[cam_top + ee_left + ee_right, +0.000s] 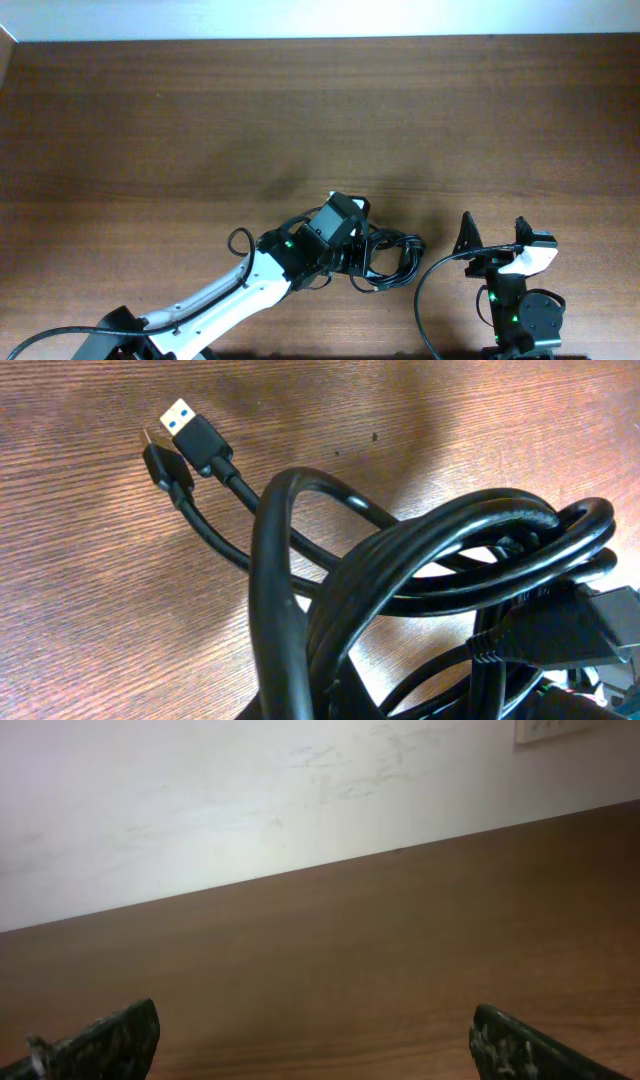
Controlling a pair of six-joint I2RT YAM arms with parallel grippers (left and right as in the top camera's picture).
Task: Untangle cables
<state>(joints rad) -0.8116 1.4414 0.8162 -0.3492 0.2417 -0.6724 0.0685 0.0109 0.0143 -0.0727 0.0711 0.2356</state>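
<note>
**A:** From above, how far along does it look?

**B:** Barely begun, I'd say. The cables (392,258) hang in one bunch from the left gripper, above the table (200,120), loops over loops, with none laid out apart from the others. All the separating is left to do.

**A:** And the grippers there?

**B:** The left gripper (362,252) is holding the bunch up off the table by its left side. Its own body hides the jaws, but they are closed on the cables. The right gripper (493,238) sits well to the right of the bunch, jaws spread wide, nothing between them.

**A:** What about the left wrist view?

**B:** It shows the cables close up, thick loops crossing each other. Two plugs (185,430) stick out side by side at the upper left, in the air above the wood. The jaws show only faintly here, as dark edges close against the cables at the bottom centre.

**A:** Right wrist?

**B:** Its fingers (110,1045) show only at the bottom corners, far apart, with bare table and a pale wall (200,800) beyond. No cable is in sight, and it holds nothing.
</note>
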